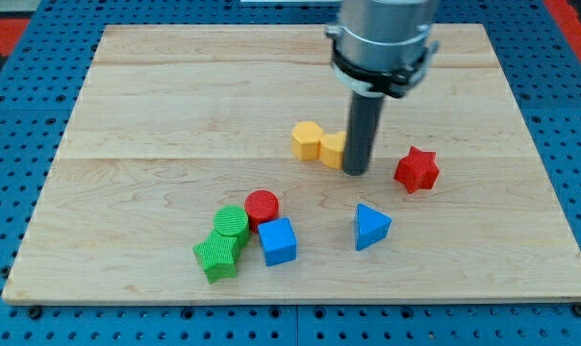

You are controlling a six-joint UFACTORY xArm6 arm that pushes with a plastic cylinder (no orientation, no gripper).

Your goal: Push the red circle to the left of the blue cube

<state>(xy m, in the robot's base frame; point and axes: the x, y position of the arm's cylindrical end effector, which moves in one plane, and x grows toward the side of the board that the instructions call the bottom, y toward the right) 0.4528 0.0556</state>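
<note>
The red circle (262,206) lies on the wooden board (127,125) just above and slightly left of the blue cube (278,240), touching or nearly touching it. My tip (355,173) stands up and to the right of both, right beside a yellow block (333,148). The tip is well apart from the red circle.
A green circle (231,223) touches the red circle's lower left, with a green star (217,256) below it. A yellow hexagon (308,139) sits left of the yellow block. A red star (416,169) lies right of my tip. A blue triangle (370,227) lies below it.
</note>
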